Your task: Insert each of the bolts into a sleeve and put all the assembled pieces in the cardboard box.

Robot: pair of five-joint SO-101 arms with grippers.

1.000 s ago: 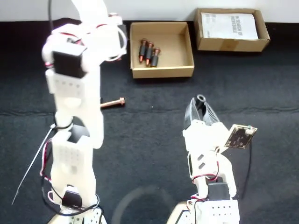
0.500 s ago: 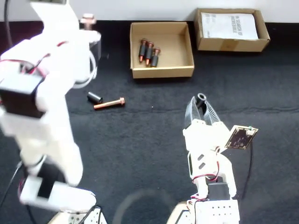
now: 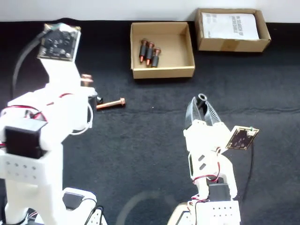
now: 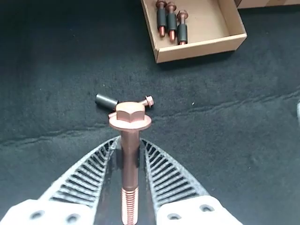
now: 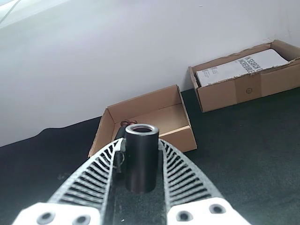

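Copper bolt sits clamped in the left gripper's jaws, black sleeve in the right gripper's jaws — both outside the cardboard box, which holds three assembled pieces, with a spare bolt on the desk near its front.

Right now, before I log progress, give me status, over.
Left gripper shut on bolt. Right gripper shut on sleeve. Three assembled pieces in box. Loose bolt and loose sleeve on table near left gripper.
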